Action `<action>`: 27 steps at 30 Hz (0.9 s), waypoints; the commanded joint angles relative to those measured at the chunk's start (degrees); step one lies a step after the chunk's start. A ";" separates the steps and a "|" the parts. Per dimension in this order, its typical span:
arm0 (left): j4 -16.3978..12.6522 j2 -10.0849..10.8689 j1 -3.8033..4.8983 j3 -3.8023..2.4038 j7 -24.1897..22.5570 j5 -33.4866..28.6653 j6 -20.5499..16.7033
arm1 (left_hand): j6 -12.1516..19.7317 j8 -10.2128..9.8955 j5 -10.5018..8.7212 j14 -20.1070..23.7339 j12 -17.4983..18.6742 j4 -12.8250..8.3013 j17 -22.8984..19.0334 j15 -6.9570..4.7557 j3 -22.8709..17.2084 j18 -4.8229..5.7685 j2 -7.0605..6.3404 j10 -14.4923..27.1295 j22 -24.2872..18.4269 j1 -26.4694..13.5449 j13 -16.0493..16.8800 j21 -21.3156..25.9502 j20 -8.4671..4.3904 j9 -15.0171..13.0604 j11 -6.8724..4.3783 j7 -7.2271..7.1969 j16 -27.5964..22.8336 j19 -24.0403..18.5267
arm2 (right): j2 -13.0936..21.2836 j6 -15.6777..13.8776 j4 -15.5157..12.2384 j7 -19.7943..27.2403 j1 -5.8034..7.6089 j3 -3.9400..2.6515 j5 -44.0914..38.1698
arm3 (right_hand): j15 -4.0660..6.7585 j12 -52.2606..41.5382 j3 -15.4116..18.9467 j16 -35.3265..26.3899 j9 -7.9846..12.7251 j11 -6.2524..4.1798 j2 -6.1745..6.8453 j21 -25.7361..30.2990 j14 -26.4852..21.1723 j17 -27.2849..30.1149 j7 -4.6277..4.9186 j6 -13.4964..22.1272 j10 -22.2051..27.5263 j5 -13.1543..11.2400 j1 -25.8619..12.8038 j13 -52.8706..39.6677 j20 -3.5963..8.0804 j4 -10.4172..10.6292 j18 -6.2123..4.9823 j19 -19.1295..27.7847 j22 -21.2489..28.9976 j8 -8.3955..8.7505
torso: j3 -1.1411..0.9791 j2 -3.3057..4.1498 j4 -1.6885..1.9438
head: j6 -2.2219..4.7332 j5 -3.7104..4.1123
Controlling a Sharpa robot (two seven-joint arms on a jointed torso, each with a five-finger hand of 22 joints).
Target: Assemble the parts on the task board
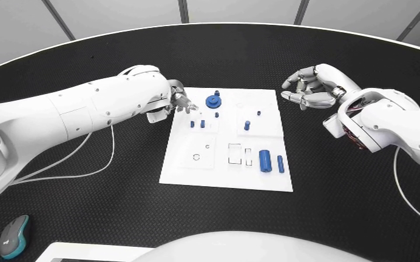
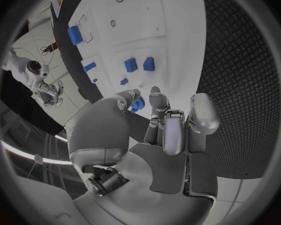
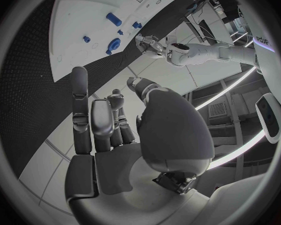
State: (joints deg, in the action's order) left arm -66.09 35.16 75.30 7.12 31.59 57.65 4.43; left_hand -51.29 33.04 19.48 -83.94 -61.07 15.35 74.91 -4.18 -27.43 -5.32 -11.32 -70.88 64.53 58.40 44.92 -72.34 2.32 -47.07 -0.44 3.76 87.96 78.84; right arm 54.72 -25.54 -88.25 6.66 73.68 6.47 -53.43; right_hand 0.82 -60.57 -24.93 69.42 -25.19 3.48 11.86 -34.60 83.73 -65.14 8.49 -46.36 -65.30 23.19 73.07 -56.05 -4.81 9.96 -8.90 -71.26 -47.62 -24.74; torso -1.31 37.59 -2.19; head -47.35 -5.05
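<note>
Left hand point(image 2: 159, 130) fingers spread, blue part point(image 2: 138, 104) beyond

No readable text, label, brand, number or sign is to be made out on the task board point(image 1: 263, 177), the parts or the arms, and the pale marking at the rim of the right wrist view is cut off and cannot be read.

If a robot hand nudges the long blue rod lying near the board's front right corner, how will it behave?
The blue rod looks round and lies flat, so it would probably roll sideways on the smooth task board. It seems rigid and light, likely slippery to pinch.
</note>
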 commanded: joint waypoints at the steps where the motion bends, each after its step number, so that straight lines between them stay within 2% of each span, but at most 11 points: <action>1: -0.53 0.42 0.16 -0.02 -4.31 -3.19 -5.96 | 1.02 -0.34 0.09 -3.94 2.62 1.08 8.20 0.48 1.10 -0.71 -1.14 2.46 -2.18 0.74 -3.54 1.75 0.10 0.13 0.31 0.38 -1.59 -1.16 | 0.00 -0.03 0.08 0.01 -0.01 0.00 0.00 | 0.22 0.10 -0.36 -0.21 0.06 -0.07 0.31 0.36 0.38 -0.07 -0.04 0.29 0.09 0.38 0.21 0.00 -0.04 -0.03 -0.86 -0.27 -0.01 -0.19 | -0.06 0.07 -0.04 | 0.26 0.06; 3: -0.80 0.55 0.23 -0.03 -7.89 -5.26 -9.43 | 2.09 -0.72 -0.07 -3.35 6.61 1.28 6.58 0.85 2.35 -0.84 -1.82 5.87 -2.88 0.79 -8.79 2.38 0.25 0.39 0.77 0.87 -2.57 -1.48 | 0.00 -0.05 0.15 0.01 -0.01 0.00 0.00 | 0.22 0.10 -0.36 -0.21 0.06 -0.07 0.31 0.36 0.38 -0.07 -0.04 0.29 0.09 0.38 0.21 0.00 -0.04 -0.03 -0.86 -0.27 -0.01 -0.19 | -0.10 0.05 0.00 | 0.61 0.25; 4: -0.96 0.56 0.26 -0.03 -10.44 -6.26 -11.31 | 2.69 -0.91 -0.12 -2.87 7.60 1.29 5.37 1.13 3.02 -1.06 -1.93 6.96 -3.98 1.10 -9.74 3.29 0.35 0.58 1.07 1.17 -3.32 -2.05 | -0.01 -0.08 0.20 0.02 -0.01 0.00 0.00 | 0.21 0.19 -0.38 -0.29 0.10 -0.06 0.28 0.57 0.37 -0.04 -0.04 0.33 0.17 0.40 0.19 0.11 -0.05 0.00 -0.89 -0.23 0.08 -0.22 | -0.12 0.00 0.04 | 0.63 0.35; 6: -1.33 0.43 0.28 -0.02 -15.51 -7.59 -14.80 | 5.48 -2.22 0.02 2.32 10.45 0.70 -5.12 2.32 3.10 -3.45 -2.08 11.26 -16.51 4.90 -11.22 13.77 1.00 1.61 2.34 2.47 -10.32 -9.31 | -0.03 -0.12 0.30 0.05 -0.02 0.01 0.00 | 0.21 0.25 -0.38 -0.27 0.10 -0.06 0.28 0.63 0.38 -0.07 -0.04 0.33 0.23 0.40 0.19 0.18 -0.05 0.00 -0.90 -0.20 0.13 -0.22 | -0.10 0.02 0.05 | 0.84 0.44; 7: -1.48 0.33 0.28 -0.01 -17.55 -7.83 -16.02 | 7.13 -3.56 0.08 7.08 12.87 -0.18 -12.60 3.26 1.99 -4.78 -1.82 14.74 -24.16 8.50 -12.49 20.89 1.52 2.80 3.46 3.61 -16.11 -14.23 | -0.05 -0.14 0.34 0.07 -0.02 0.01 0.00 | 0.21 0.25 -0.38 -0.27 0.10 -0.06 0.28 0.63 0.38 -0.07 -0.04 0.33 0.23 0.40 0.19 0.18 -0.05 0.00 -0.90 -0.20 0.13 -0.22 | -0.10 0.03 0.05 | 1.02 0.50; 9: -1.91 0.11 0.21 0.01 -22.32 -7.49 -18.65 | 7.62 -4.59 -0.02 13.29 15.96 -1.93 -21.35 4.04 0.12 -5.10 -1.68 18.48 -27.47 13.79 -14.54 25.23 2.44 4.45 4.50 4.18 -23.41 -16.71 | -0.09 -0.16 0.40 0.10 -0.02 0.01 0.00 | 0.21 0.38 -0.38 -0.27 0.10 -0.06 0.29 1.01 0.38 -0.07 -0.04 0.34 0.34 0.40 0.20 0.33 -0.05 0.00 -0.97 -0.08 0.41 -0.22 | -0.05 0.14 -0.06 | 1.38 0.55; 10: -2.20 0.00 0.09 0.01 -24.88 -6.54 -20.14 | 8.11 -5.73 0.03 16.58 18.35 -4.18 -25.47 4.78 -1.77 -5.00 -2.03 20.75 -28.33 17.88 -16.21 26.62 2.99 5.90 5.11 5.12 -26.94 -17.28 | -0.10 -0.16 0.42 0.11 -0.02 0.01 0.00 | 0.21 0.38 -0.38 -0.27 0.10 -0.06 0.29 1.01 0.38 -0.07 -0.04 0.34 0.34 0.40 0.20 0.33 -0.05 0.00 -0.97 -0.08 0.41 -0.22 | -0.04 0.15 -0.08 | 1.42 0.56; 13: -2.78 -0.24 -0.24 0.03 -28.99 -2.66 -22.58 | 7.51 -7.13 -0.15 20.09 21.79 -6.64 -29.59 5.41 -3.16 -5.12 -3.07 22.25 -28.91 21.40 -19.37 27.47 3.64 8.62 5.85 5.61 -30.31 -17.23 | -0.16 -0.16 0.47 0.13 -0.03 0.01 0.00 | 0.21 0.42 -0.39 -0.30 0.11 -0.06 0.29 1.17 0.37 -0.03 -0.04 0.34 0.38 0.40 0.20 0.37 -0.05 -0.01 -0.99 -0.02 0.52 -0.22 | 0.03 0.12 -0.10 | 1.79 0.80; 16: -3.18 -0.57 -0.63 0.04 -31.33 2.87 -23.77 | 7.20 -8.48 -0.18 20.31 24.30 -8.04 -30.50 5.64 -3.20 -5.18 -3.90 22.58 -28.54 22.57 -22.13 27.01 3.88 11.20 6.17 5.68 -30.36 -17.15 | -0.23 -0.14 0.51 0.14 -0.05 0.02 0.00 | 0.21 0.42 -0.39 -0.30 0.11 -0.06 0.29 1.17 0.37 -0.03 -0.04 0.34 0.38 0.40 0.20 0.37 -0.05 -0.01 -0.99 -0.02 0.52 -0.22 | 0.01 0.08 -0.12 | 1.96 0.82; 20: -3.43 -1.16 -1.38 0.05 -32.44 10.55 -23.85 | 6.47 -9.25 -0.12 20.01 26.10 -8.87 -30.94 5.62 -3.02 -5.23 -4.48 22.75 -28.00 22.99 -24.10 26.31 3.85 13.00 6.19 5.57 -29.84 -17.14 | -0.30 -0.18 0.54 0.17 -0.09 0.03 0.00 | 0.21 0.53 -0.41 -0.31 0.11 -0.07 0.28 1.22 0.37 -0.04 -0.04 0.36 0.48 0.41 0.24 0.49 -0.05 -0.03 -1.00 0.00 0.55 -0.22 | -0.03 0.12 -0.09 | 2.37 0.97; 27: -2.67 -2.48 -2.62 0.06 -31.59 20.67 -21.94 | 4.78 -11.35 -0.16 16.83 29.96 -9.69 -28.53 5.89 -2.34 -5.23 -5.03 22.65 -26.55 22.48 -28.36 24.26 4.14 17.03 6.58 5.13 -25.29 -16.65 | -0.46 -0.18 0.58 0.23 -0.21 0.03 0.00 | 0.21 0.93 -0.46 -0.72 0.13 -0.06 0.26 2.12 0.25 0.42 -0.04 0.41 0.85 0.43 0.31 0.90 -0.06 -0.08 -1.14 0.32 1.20 -0.22 | 0.12 0.27 -0.11 | 2.86 1.07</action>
State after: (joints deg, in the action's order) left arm -68.91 32.85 72.79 7.18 -0.18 75.89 -17.88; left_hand -46.21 21.88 19.48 -66.85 -31.37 5.90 46.19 1.68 -29.72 -9.80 -15.96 -48.51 37.91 81.08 16.79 -47.95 6.33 -30.25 5.86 8.90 62.38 62.05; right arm 54.27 -25.74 -87.67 6.89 73.49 6.50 -53.43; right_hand 0.82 -59.85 -25.09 68.97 -25.15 3.52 11.86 -32.78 83.73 -64.90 8.48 -46.36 -64.84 23.40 73.07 -55.22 -4.81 9.80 -8.90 -71.26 -46.60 -24.74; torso -1.25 37.78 -2.29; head -44.61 -3.98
